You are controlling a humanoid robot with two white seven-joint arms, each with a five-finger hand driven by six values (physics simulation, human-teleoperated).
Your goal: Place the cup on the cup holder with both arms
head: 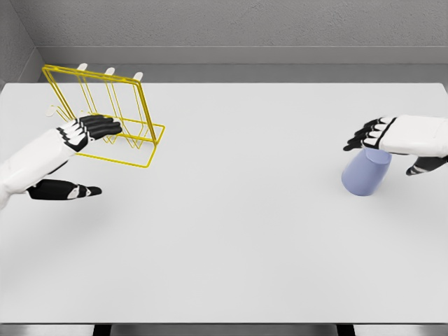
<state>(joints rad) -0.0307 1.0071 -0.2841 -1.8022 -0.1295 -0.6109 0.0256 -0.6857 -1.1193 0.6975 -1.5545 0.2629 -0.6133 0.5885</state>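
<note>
A white table (231,245) fills the view from the robot's head, with a grey wall behind it. A yellow wire cup holder (105,105), a rack with several white-tipped pegs pointing upward, stands at the table's far left.

Using this rack as the landmark: the cup (366,173), a plain pale lavender-blue tumbler with no visible handle, sits well apart from it, across the table on the right side and a little nearer the robot. The cup stands upside down, its flat end turned up.

The right hand (392,143) comes in from the right edge and hangs over the cup's far upper side, black fingers extended toward the rack and thumb hanging off to the right. It touches or nearly touches the cup, but the fingers do not wrap it; the hand holds nothing.

The left hand (80,150) is at the rack, its spread fingers overlapping the rack's lower wires and its thumb jutting out below, toward the robot. It grips nothing either.

The cup looks rigid, smooth and light, probably slippery against hard fingers and prone to tipping if nudged. The best hold is likely around the middle of its side wall, fingers opposite thumb, leaving the open end free for a peg.
</note>
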